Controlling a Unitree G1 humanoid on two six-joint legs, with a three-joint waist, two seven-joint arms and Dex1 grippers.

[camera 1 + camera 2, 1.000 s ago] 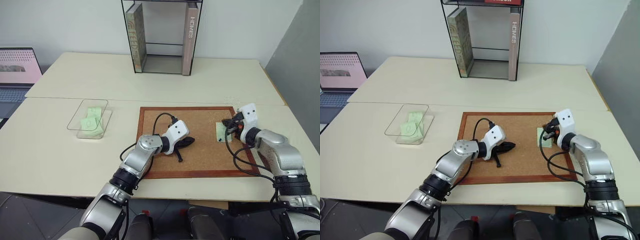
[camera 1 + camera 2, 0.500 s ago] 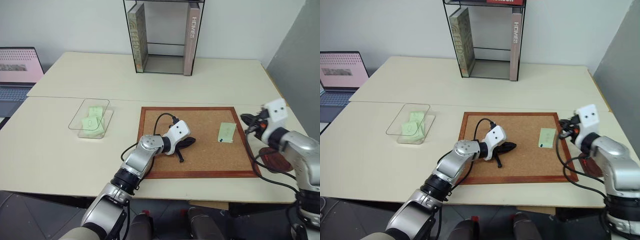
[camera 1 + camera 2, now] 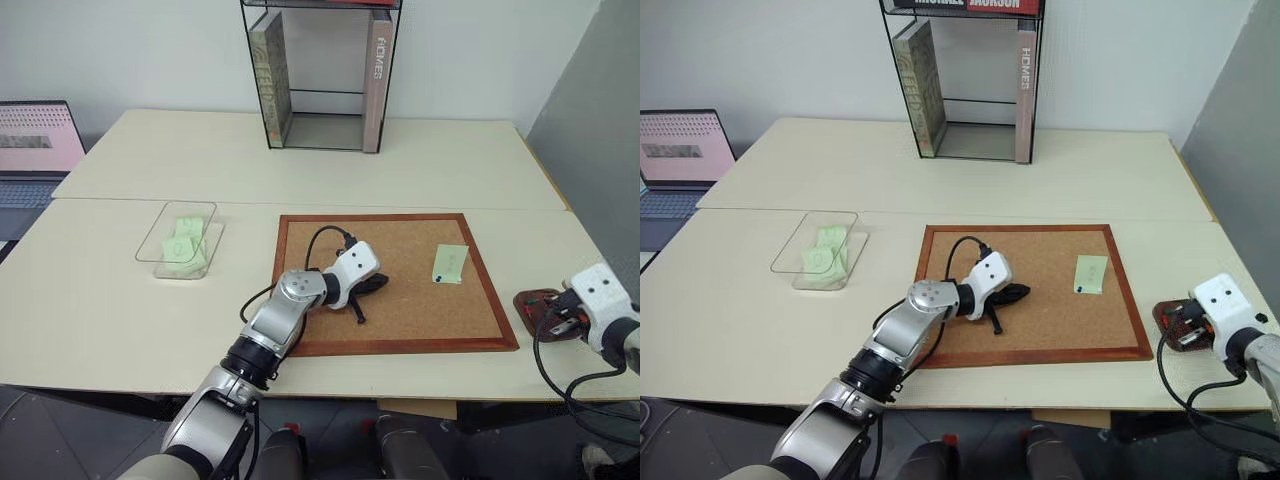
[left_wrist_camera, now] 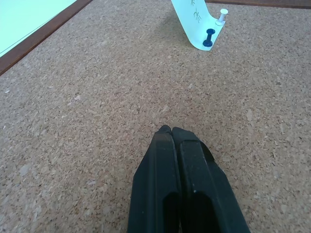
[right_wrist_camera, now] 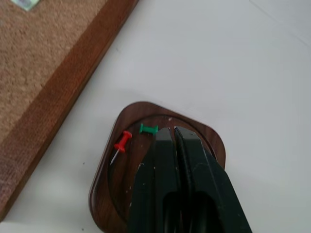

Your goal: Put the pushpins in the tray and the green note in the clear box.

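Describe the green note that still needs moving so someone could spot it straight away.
Find the wood-framed cork board mid-table. Near its right edge lies a pale green paper slip, pinned by a dark pushpin. Unlike the green slips in the clear plastic box, it lies on cork.

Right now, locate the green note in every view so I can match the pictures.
Left eye view: green note on the cork board's right part.
Right eye view: same spot.
Left wrist view: far across the cork.
Right wrist view: green scrap on the cork, probably it.
Landmark: cork board.
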